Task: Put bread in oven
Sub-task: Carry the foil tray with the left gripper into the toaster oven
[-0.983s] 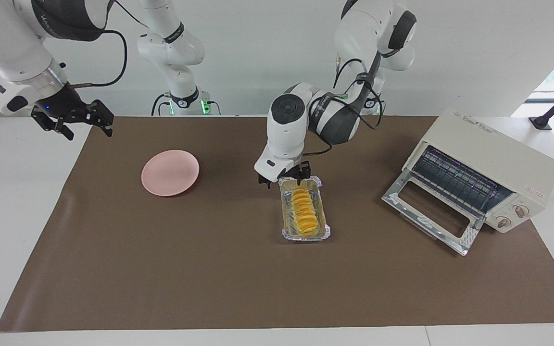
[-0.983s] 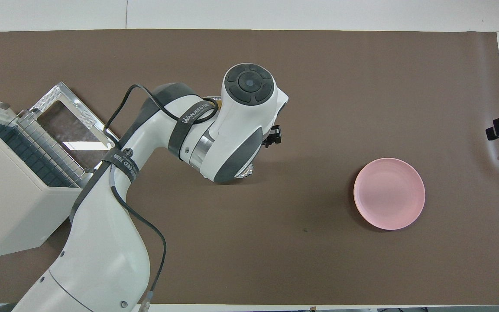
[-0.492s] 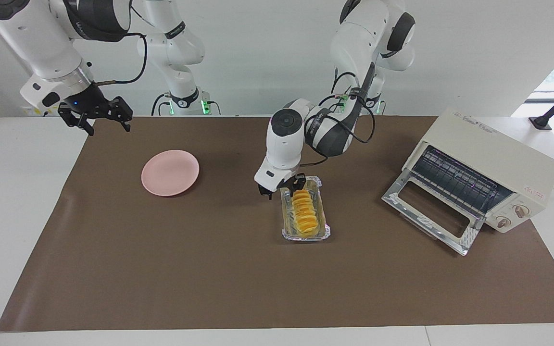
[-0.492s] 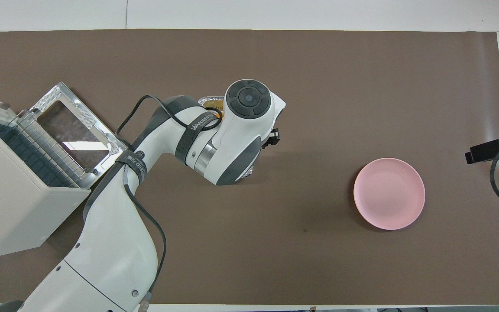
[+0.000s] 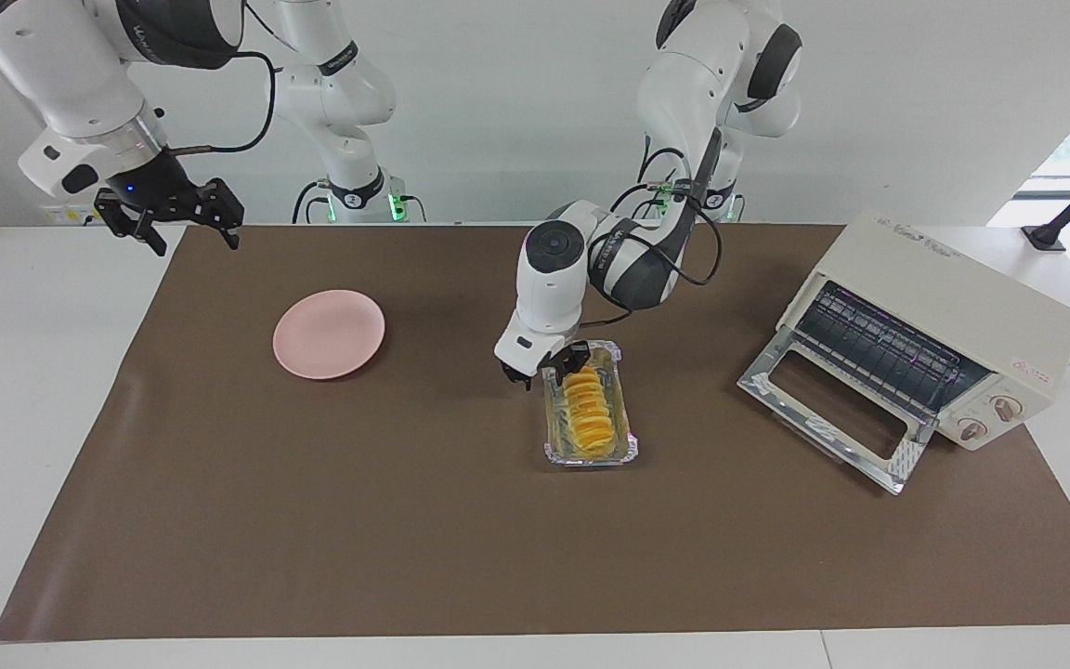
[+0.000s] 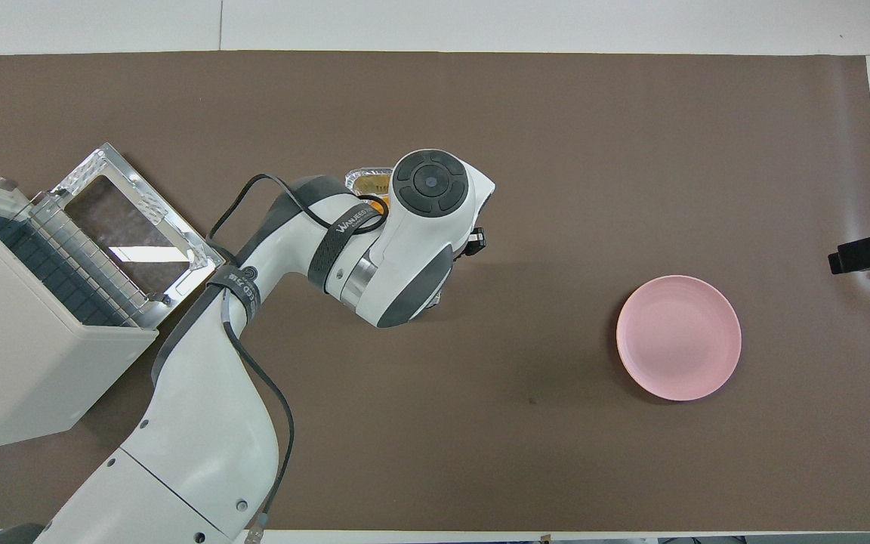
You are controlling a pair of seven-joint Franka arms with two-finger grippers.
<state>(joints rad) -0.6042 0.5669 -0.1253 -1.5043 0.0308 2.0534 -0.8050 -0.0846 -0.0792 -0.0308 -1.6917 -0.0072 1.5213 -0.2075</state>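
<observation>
While left gripper closes at its near rim, tray of bread: light, flimsy, spill-prone.

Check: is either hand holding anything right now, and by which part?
The left hand sits at the foil tray's robot-side rim, by the bread; a hold cannot be told. The right hand holds nothing, waiting.

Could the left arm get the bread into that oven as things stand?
Probably yes. The oven door hangs open, with bare mat between it and the foil tray holding the bread. The left end effector is already at the tray's near end.
</observation>
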